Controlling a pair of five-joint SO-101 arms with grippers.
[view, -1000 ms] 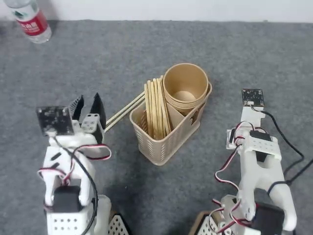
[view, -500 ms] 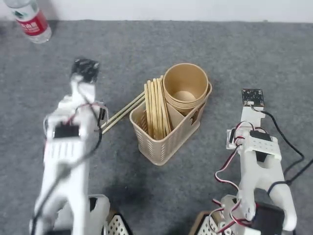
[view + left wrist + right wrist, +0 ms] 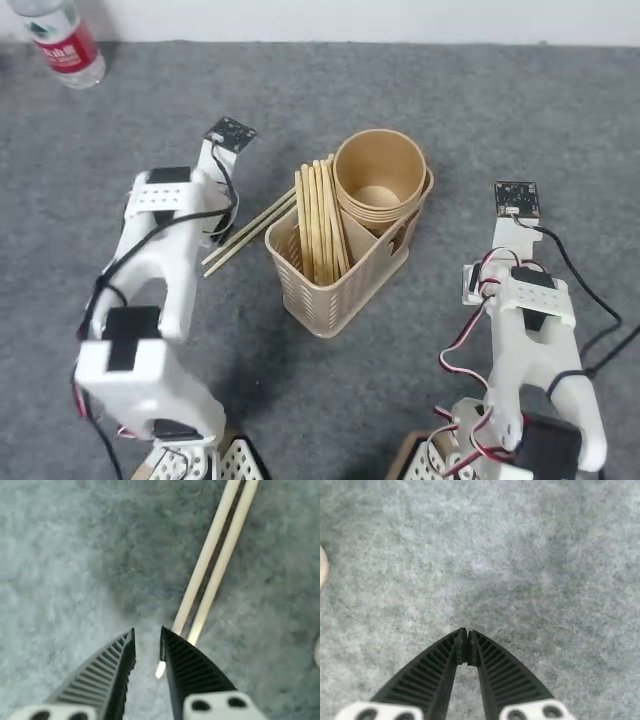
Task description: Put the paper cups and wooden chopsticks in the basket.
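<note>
left gripper (image 3: 147, 631): slightly apart, empty | loose chopsticks (image 3: 212, 560): near end just beside one finger (image 3: 187, 660), long axis running toward basket (image 3: 325, 295) | right gripper (image 3: 466, 647): together, farther off

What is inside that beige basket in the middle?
The basket holds a stack of paper cups on one side and a bundle of wooden chopsticks on the other. Its floor is mostly covered by them, and the lower cups are hidden.

Grey felt-covered table (image 3: 500, 100), basket (image 3: 320, 292), two loose chopsticks (image 3: 240, 236), water bottle (image 3: 65, 45)
</note>
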